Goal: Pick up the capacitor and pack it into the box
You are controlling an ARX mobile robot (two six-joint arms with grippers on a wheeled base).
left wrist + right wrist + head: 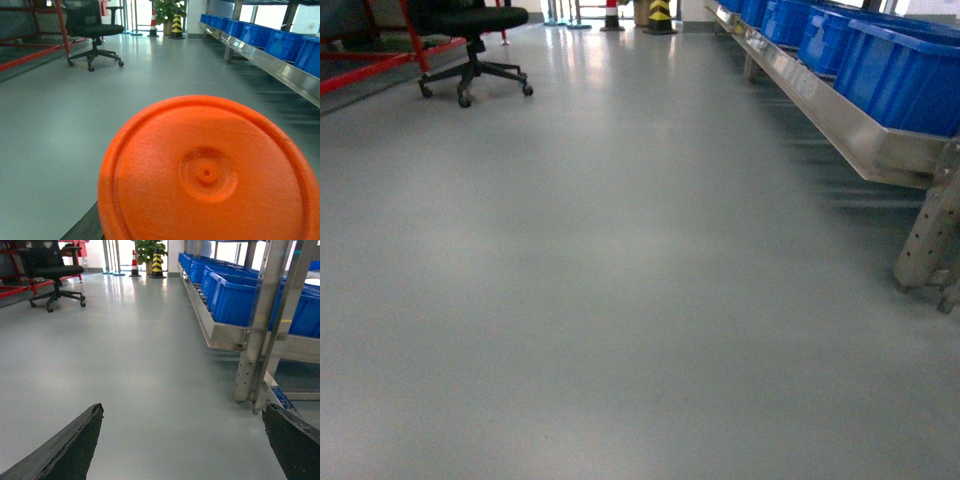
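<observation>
Floor (600, 300): smooth grey coating, semi-gloss, reflecting light at 12 o'clock. Bins (895, 70): glossy blue plastic. Rack (840, 120): brushed metal with perforated legs. Disc (210, 175): matt orange plastic, finely ridged. Chair (470, 20): black fabric seat.

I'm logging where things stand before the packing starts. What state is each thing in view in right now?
Right gripper: open, empty, fingers wide apart.
Left gripper: behind the orange disc; holding it.
Orange disc: close in front of the left wrist camera, facing it.
Blue bins: lined up on the metal rack.
Office chair: upright, unoccupied.
Box and capacitor: not in view.
</observation>
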